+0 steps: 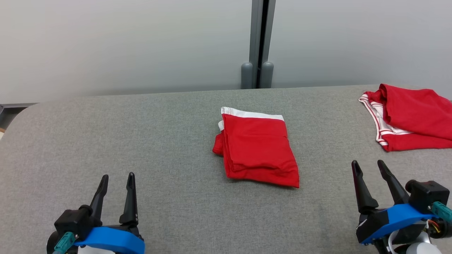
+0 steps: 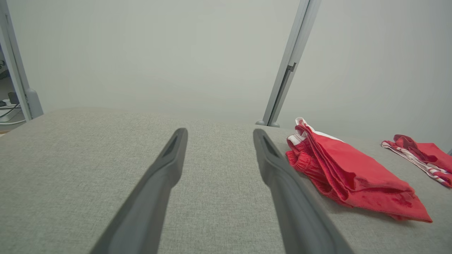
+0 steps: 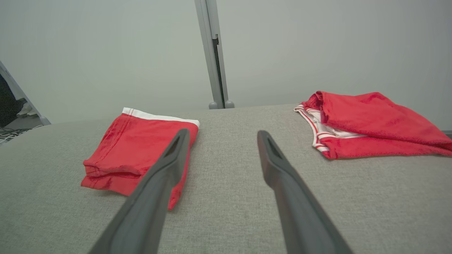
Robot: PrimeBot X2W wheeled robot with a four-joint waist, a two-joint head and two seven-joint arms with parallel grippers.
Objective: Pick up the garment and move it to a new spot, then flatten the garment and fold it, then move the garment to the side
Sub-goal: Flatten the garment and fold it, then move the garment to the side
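Note:
A red garment (image 1: pixel 257 148) with a white waistband lies folded into a neat rectangle at the middle of the grey table (image 1: pixel 159 141). The left wrist view has it (image 2: pixel 349 173) to the right of my fingers, the right wrist view has it (image 3: pixel 130 151) to the left. A second red garment (image 1: pixel 413 113) with white striped trim lies loosely bunched at the far right edge (image 3: pixel 370 120) (image 2: pixel 423 151). My left gripper (image 1: pixel 118 175) (image 2: pixel 219 131) hovers open at the near left, holding nothing. My right gripper (image 1: pixel 367 162) (image 3: pixel 222 132) stands open at the near right, between the two garments.
The table's cloth top rounds off at its far left corner (image 1: pixel 24 113). Pale wall panels stand right behind the far edge, joined by a grey post (image 1: pixel 259 46). Bare cloth stretches across the left half (image 2: pixel 88 151) and along the near edge.

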